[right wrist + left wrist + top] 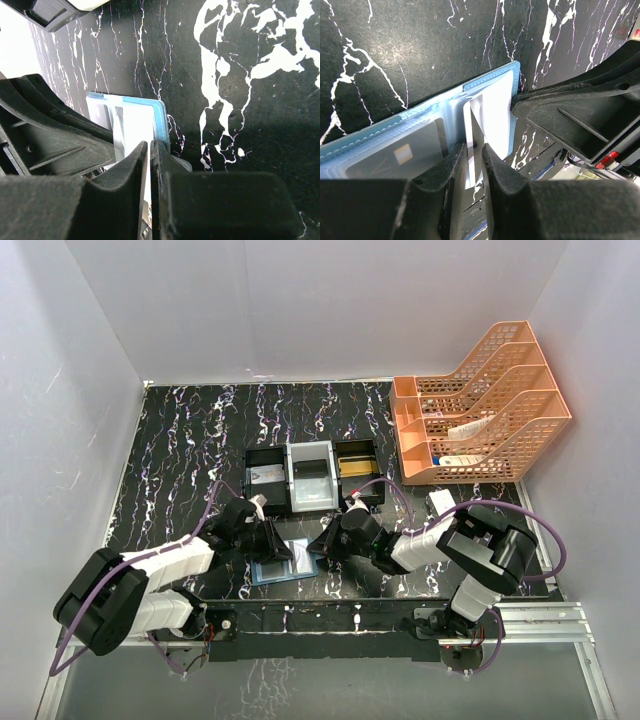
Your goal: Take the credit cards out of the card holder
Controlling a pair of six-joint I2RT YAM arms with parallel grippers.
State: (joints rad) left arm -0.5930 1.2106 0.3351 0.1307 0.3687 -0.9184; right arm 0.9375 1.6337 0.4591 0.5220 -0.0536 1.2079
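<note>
Your left gripper [474, 148] has its jaws a sliver apart, with a silver-grey card [481, 117] running between them. You cannot tell whether they pinch it or merely flank it. Your right gripper [151, 146] is clenched, tips down at the blue rim of the card holder [487, 79] — anything caught between them is hidden. The holder lies open on the marbled table [180, 440] between both arms, on the near side of the three-compartment tray [310, 475], with a dark card [395, 155] in its clear pocket.
</note>
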